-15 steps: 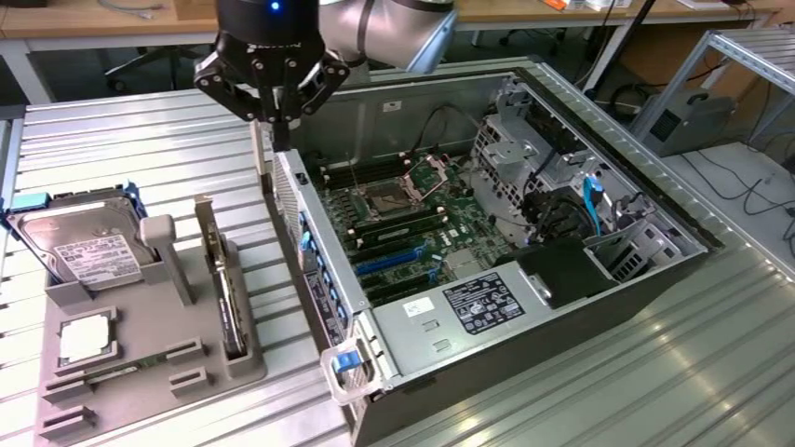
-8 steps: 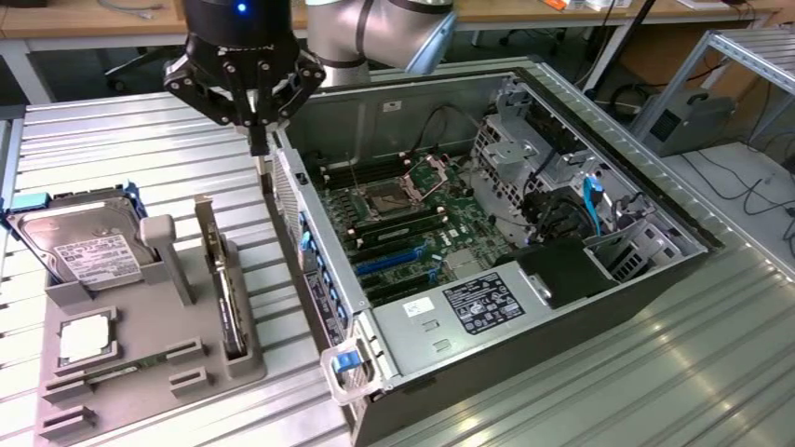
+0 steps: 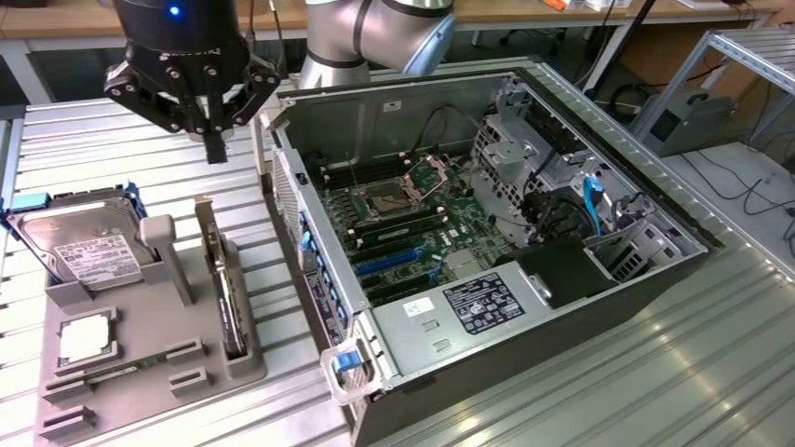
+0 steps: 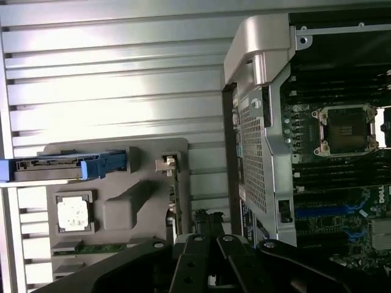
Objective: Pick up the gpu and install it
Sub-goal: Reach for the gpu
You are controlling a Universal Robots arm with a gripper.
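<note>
Hand state: gripper [image 3: 215,145] hung in the air with fingers pressed together, nothing held.
Hand position: above the grey holder [image 3: 140,318], over or near one end of the gpu [image 3: 223,279]; could not be told which. No contact.
Card location: stood on its long edge in a slot of the holder, on the side nearest the computer case [image 3: 372,126].
Handling: judged light and stiff but fragile. Thin board likely harmed by flexing or by pressure on its parts, and smooth faces probably slippery.
Where to hold: judged best pinched across its thickness at the upper edge near mid-length, away from the bracket end and the lower contact edge.
Holder contents: hard drive [image 3: 81,250] propped in a blue carrier; processor chip [image 3: 85,340] flat in a pocket; memory stick [image 3: 118,375] in a groove; the gpu.
Case contents: lay open beside the holder with the motherboard [image 3: 416,228] exposed, its processor socket [image 3: 395,197] empty and its blue expansion slots [image 3: 395,263] unfilled.
</note>
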